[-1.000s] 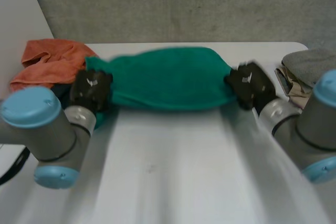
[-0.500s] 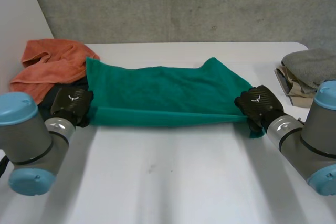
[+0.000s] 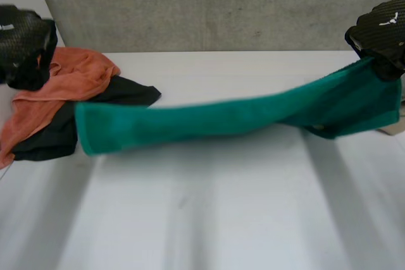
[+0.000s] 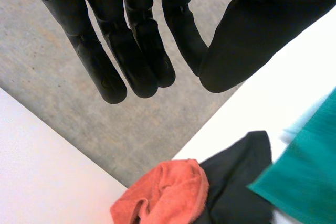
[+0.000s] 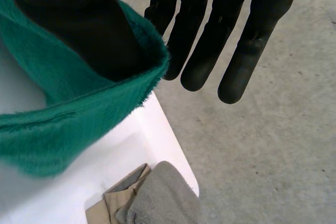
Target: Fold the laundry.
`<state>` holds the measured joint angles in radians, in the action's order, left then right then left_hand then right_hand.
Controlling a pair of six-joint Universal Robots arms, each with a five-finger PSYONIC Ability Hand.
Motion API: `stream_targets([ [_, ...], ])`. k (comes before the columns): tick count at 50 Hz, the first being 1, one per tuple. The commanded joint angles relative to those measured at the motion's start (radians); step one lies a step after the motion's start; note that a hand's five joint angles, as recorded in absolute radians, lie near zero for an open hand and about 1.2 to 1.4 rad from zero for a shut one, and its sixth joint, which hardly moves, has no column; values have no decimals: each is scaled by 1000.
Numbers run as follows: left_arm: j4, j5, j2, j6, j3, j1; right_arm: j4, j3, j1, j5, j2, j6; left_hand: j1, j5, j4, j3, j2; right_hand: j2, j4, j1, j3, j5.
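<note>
A green towel (image 3: 209, 118) hangs stretched across the table (image 3: 221, 219), high at its right end and sagging low at its left end. My right hand (image 3: 380, 30) is raised at the far right and pinches the towel's right corner (image 5: 63, 108) between thumb and straight fingers (image 5: 210, 35). My left hand (image 3: 22, 45) is raised at the far left, well above and apart from the towel's loose left end (image 4: 310, 177). Its fingers (image 4: 131, 40) are straight with the thumb closed against them, and nothing is between them.
An orange cloth (image 3: 63, 80) lies bunched on a black cloth (image 3: 69, 124) at the table's left side, under my left hand (image 4: 163, 192). A grey and beige folded stack (image 5: 152, 198) sits at the table's right edge. A grey wall stands behind.
Both hands have risen from the table. The left hand has lost the towel's left corner and moved up and left; the right hand has lifted its corner, so the towel slants.
</note>
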<state>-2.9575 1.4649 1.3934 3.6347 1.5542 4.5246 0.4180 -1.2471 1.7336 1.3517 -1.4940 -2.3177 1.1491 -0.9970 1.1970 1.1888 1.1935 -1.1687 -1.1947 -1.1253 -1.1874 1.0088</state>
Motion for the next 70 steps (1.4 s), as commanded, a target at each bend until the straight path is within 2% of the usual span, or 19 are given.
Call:
stream_targets([
  [1,86,44,255,30,-163,-25,131,83,43,0,185,73,247,-225,199,207,203,-228,-202,-271,-209,213],
  [5,153,95,465,71,-273,-58,153,124,57,47,329,126,247,-225,199,207,203,-228,-202,-271,-209,213],
  [7,184,110,568,73,-337,-84,145,144,82,73,392,97,247,-225,199,207,203,-228,-202,-271,-209,213],
  [11,222,104,659,30,-382,-119,105,135,109,92,431,17,247,-225,199,207,203,-228,-202,-271,-209,213],
  [13,224,94,658,-5,-370,-131,65,118,107,90,429,-9,58,-36,10,18,14,-228,-202,-271,-209,213],
  [14,222,89,644,-46,-344,-143,33,92,106,90,419,-29,-321,344,-369,-361,-366,-228,-202,-271,-209,213],
  [16,219,88,621,-88,-307,-162,-8,64,100,90,399,-43,-542,564,-589,-581,-586,-228,-202,-271,-209,213],
  [21,199,120,509,-195,-166,-217,-120,-43,67,79,307,-51,-557,579,-605,-597,-601,-228,-202,-271,-209,213],
  [24,183,149,448,-238,-51,-280,-174,-113,49,70,261,-51,-560,582,-608,-600,-604,-228,-202,-271,-209,213],
  [29,137,204,406,-246,105,-406,-228,-192,29,64,242,-51,-577,600,-625,-617,-622,-228,-202,-271,-209,213],
  [30,112,236,401,-246,153,-456,-235,-207,21,66,241,-49,-607,629,-654,-646,-651,-228,-202,-271,-209,213],
  [34,33,328,392,-245,243,-548,-252,-229,-2,64,241,-55,-659,682,-707,-699,-704,-228,-202,-271,-209,213],
  [38,-61,408,392,-223,302,-596,-261,-241,-19,49,241,-58,-674,697,-722,-714,-719,-228,-202,-271,-209,213],
  [43,-136,416,401,-166,351,-587,-275,-255,-28,33,241,-72,-657,679,-705,-697,-701,-228,-202,-271,-209,213],
  [48,-183,382,427,-154,382,-579,-294,-276,-28,26,241,-72,-645,667,-693,-685,-689,-228,-202,-271,-209,213],
  [63,-298,405,495,-125,394,-582,-317,-310,-29,9,239,-77,-663,685,-711,-702,-707,-228,-202,-271,-209,213],
  [70,-382,405,512,-87,392,-555,-326,-330,-26,1,239,-74,-572,594,-620,-612,-616,-228,-202,-271,-209,213],
])
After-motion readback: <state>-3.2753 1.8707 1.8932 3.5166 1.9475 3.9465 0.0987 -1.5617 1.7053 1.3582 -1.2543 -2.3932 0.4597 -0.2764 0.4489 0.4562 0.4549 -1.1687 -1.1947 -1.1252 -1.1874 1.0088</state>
